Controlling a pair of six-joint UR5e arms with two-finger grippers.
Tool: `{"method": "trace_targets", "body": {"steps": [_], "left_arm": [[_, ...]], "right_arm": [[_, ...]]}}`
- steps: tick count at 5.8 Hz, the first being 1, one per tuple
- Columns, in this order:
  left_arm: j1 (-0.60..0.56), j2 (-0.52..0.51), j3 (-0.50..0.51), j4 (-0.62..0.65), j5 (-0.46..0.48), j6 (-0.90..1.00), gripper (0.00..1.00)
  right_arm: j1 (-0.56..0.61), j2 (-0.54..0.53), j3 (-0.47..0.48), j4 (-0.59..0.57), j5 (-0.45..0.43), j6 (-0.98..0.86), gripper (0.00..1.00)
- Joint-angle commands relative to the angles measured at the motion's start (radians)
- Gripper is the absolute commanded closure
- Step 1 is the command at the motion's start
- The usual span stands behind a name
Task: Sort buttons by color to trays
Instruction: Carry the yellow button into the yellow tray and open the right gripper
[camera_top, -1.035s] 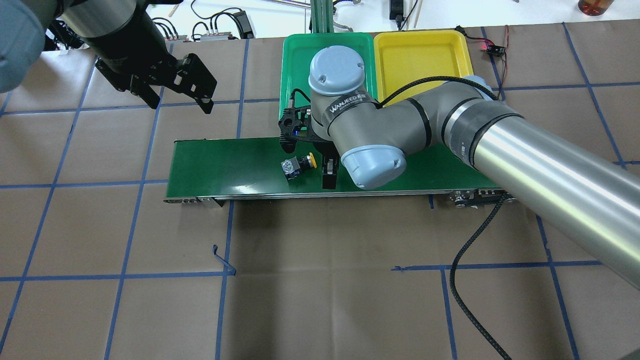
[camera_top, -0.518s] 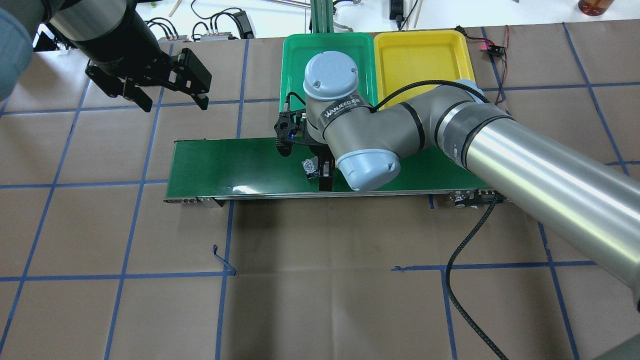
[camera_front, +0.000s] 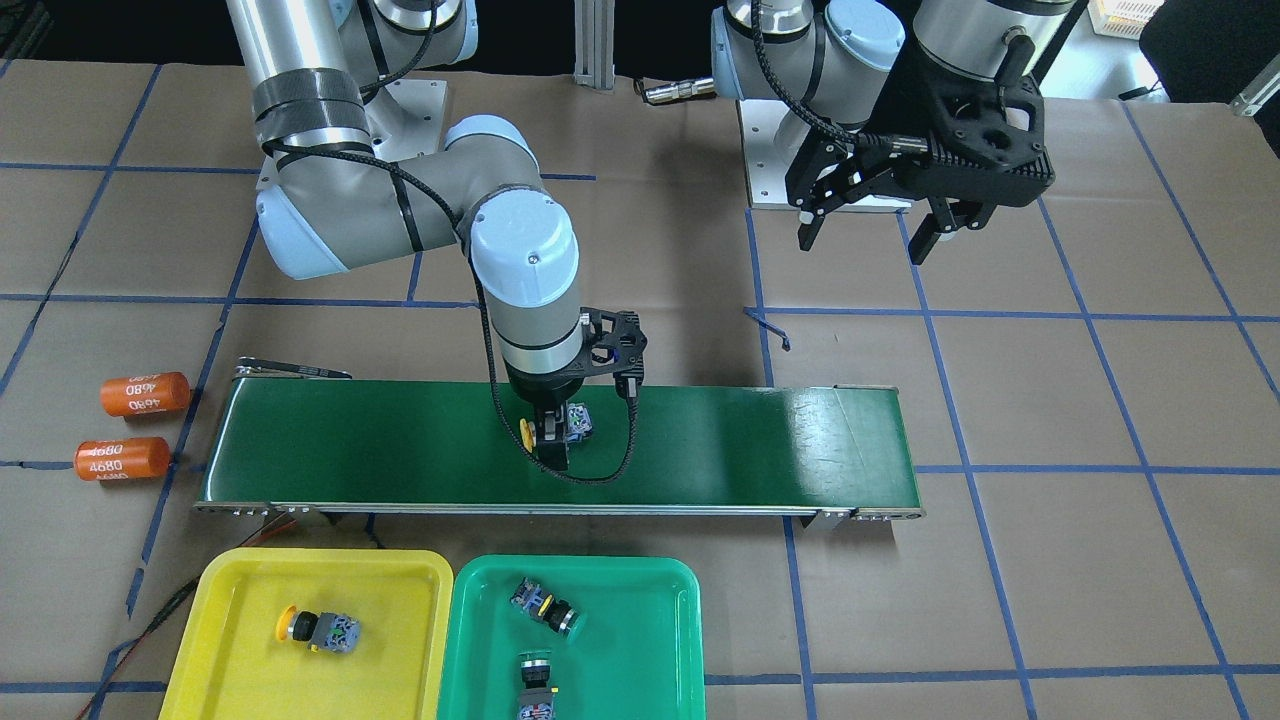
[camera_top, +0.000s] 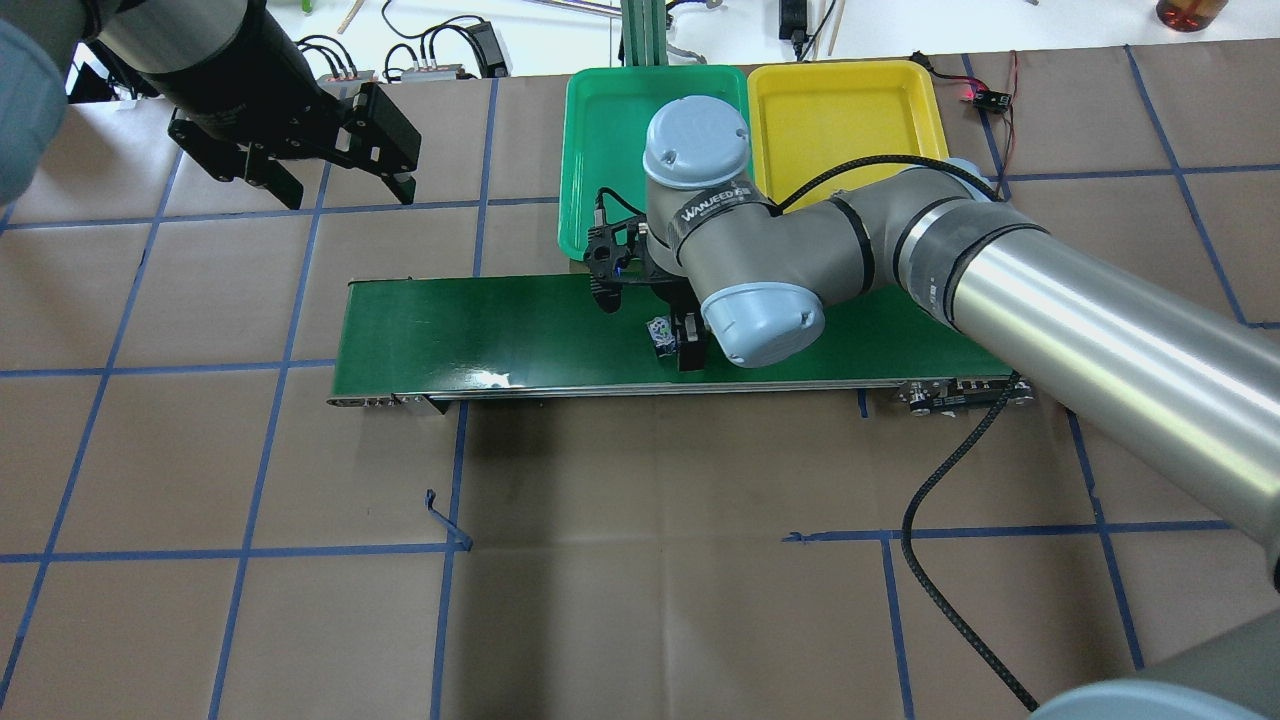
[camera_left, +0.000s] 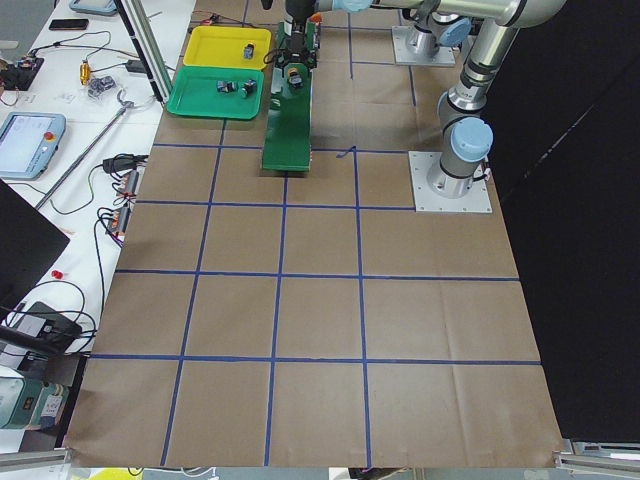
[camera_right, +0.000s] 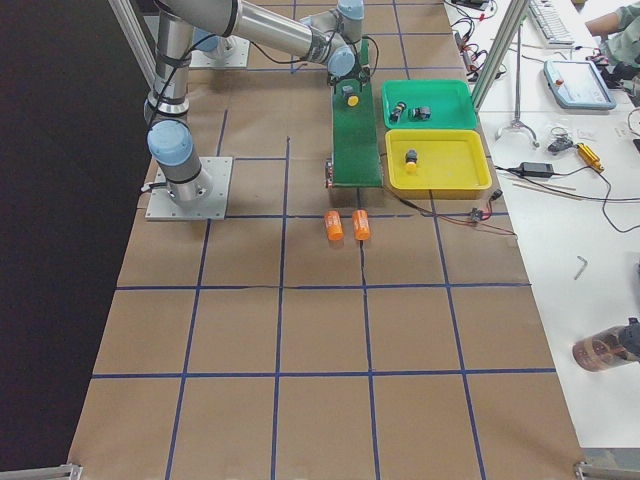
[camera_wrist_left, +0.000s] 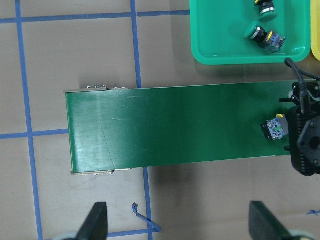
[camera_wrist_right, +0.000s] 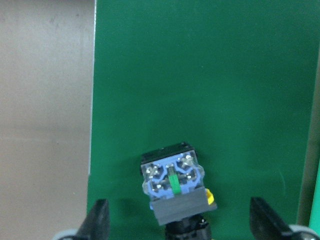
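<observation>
I am watching the black two-finger right gripper (camera_front: 551, 442) reaching down onto the belt, just left of centre in the front-facing frame. Its jaws are standing wide apart and gripping nothing. In its own wrist view the fingertips (camera_wrist_right: 97, 222) are sitting at the two lower corners. The small yellow-capped push-button switch (camera_wrist_right: 172, 187) is lying between them at bottom centre, touching neither, with its blue-grey terminal end facing the camera. That switch is resting on the long dark-green conveyor belt (camera_front: 750, 440), which is running across the middle of the frame.

The black two-finger left gripper (camera_front: 865, 240) is hanging at the upper right of the front-facing frame, over the brown paper table marked with blue tape lines (camera_front: 1050, 400). Its jaws are also spread open with nothing between them.

Along the bottom edge two trays are sitting side by side, just below the belt. The bright yellow square plastic tray (camera_front: 215, 585), at lower left, is holding one yellow-capped button (camera_front: 315, 630) lying on its side. The green square plastic tray (camera_front: 680, 640), right beside it, is holding two green-capped buttons. One (camera_front: 545, 606) is lying near its upper edge, and the other (camera_front: 535, 682) is lying against the bottom of the frame.

At the far left, just off the belt's end, two orange cylinders marked "4680" (camera_front: 145, 393) are lying on the paper, one below the other.
</observation>
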Motion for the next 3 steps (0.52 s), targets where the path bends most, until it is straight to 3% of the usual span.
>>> {"method": "trace_targets", "body": {"steps": [1,3], "left_arm": [[0.002,0.001,-0.002,0.014,0.000,-0.002,0.02],[-0.001,0.002,0.000,0.017,-0.004,-0.002,0.02]], "right_arm": [[-0.057,0.000,0.015,0.000,-0.004,-0.029,0.14],[-0.099,-0.002,0.016,0.011,-0.008,-0.029,0.58]]}}
